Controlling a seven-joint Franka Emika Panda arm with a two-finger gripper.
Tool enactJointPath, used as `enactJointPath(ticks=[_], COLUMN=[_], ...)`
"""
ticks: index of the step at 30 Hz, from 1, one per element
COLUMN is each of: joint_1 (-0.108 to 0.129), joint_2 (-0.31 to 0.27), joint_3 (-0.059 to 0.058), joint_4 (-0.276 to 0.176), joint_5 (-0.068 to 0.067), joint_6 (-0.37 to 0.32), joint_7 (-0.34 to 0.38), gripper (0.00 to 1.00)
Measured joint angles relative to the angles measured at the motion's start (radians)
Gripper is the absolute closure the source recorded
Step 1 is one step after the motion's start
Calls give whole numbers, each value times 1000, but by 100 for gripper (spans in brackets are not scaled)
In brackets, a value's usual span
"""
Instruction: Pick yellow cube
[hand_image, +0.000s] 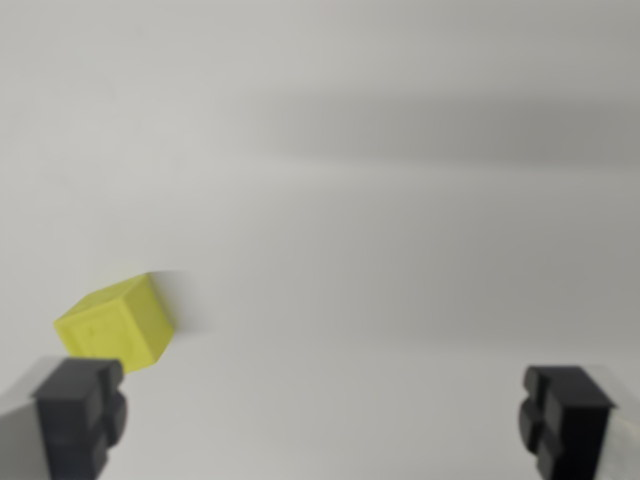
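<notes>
A small yellow cube rests on a pale grey surface at the wrist view's lower left, turned so one corner faces me. My gripper is open, its two black fingertips at the bottom corners of the view. The left fingertip stands just in front of the cube and hides its lower edge. Far off at the wrist view's right is the other fingertip, with nothing between the two. The cube lies at the left end of the gap, not centred in it.
A broad soft shadow band crosses the pale surface near the top right. Nothing else shows on the surface.
</notes>
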Motion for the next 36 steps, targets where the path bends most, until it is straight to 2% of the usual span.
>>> enactJointPath(ticks=[18, 36], joint_1=[55, 115], joint_2=[8, 41], joint_3=[0, 0], joint_4=[-115, -207], joint_5=[2, 5], joint_6=[117, 235], joint_7=[-2, -2], gripper=[0, 0])
